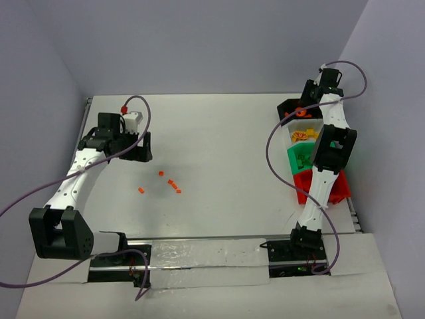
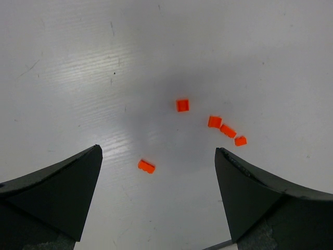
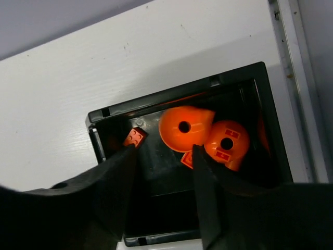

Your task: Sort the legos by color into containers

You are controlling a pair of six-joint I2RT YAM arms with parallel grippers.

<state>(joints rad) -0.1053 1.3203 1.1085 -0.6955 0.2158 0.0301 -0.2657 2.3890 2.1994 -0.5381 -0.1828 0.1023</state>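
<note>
The left wrist view shows us the left claw [image 2: 157, 150] spread wide over five orange legos [image 2: 182, 105] mid-frame on the bench [image 2: 78, 62], while only the right wrist view lets us see the right claw [image 3: 164, 151] parted and empty above orange round pieces [image 3: 184, 127] inside the black bin [image 3: 177, 94].

Pale lavender walls [image 1: 199, 40] enclose a white table [image 1: 219, 146] on three sides.

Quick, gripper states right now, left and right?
Left gripper: open, nothing between the jaws.
Right gripper: jaws parted over the black bin, nothing clamped; small orange brick beside one fingertip.
</note>
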